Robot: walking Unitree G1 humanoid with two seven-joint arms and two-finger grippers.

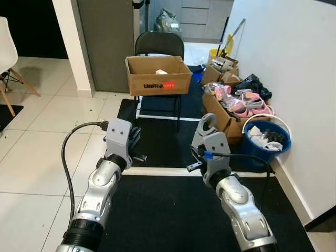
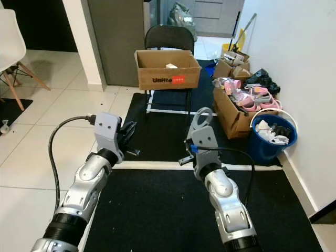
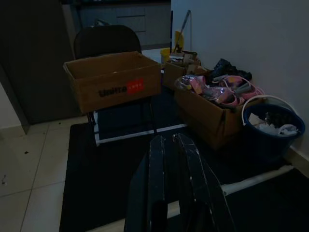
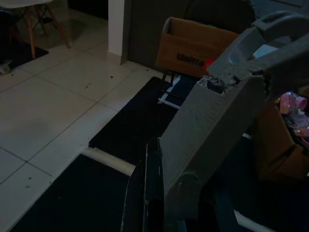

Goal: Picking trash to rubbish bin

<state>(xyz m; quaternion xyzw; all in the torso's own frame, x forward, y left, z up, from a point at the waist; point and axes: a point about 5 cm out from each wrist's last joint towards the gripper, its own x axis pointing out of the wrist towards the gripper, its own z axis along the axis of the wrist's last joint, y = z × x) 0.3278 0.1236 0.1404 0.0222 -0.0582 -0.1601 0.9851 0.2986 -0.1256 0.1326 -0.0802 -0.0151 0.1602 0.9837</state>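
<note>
**Right gripper loaded, bin ahead to the right**

Right gripper (image 4: 154, 193) is clamped on a grey piece of trash (image 1: 206, 130), a flat slab ending in a ring-like loop, held above the black mat (image 1: 173, 210). Your left gripper (image 3: 176, 159) has its fingers slightly apart with nothing between them, and hovers level with the right one, over the mat's left edge.

The blue bucket (image 1: 266, 149), already holding crumpled waste, stands on the floor against the white wall (image 1: 294, 68), far and to the right of the loaded gripper. Your right arm is clearly the nearer one.

The trash's long axis runs upward and away from you, loop end farthest. A cardboard box (image 1: 158, 76) rests on the chair (image 1: 159, 44) straight ahead.
</note>
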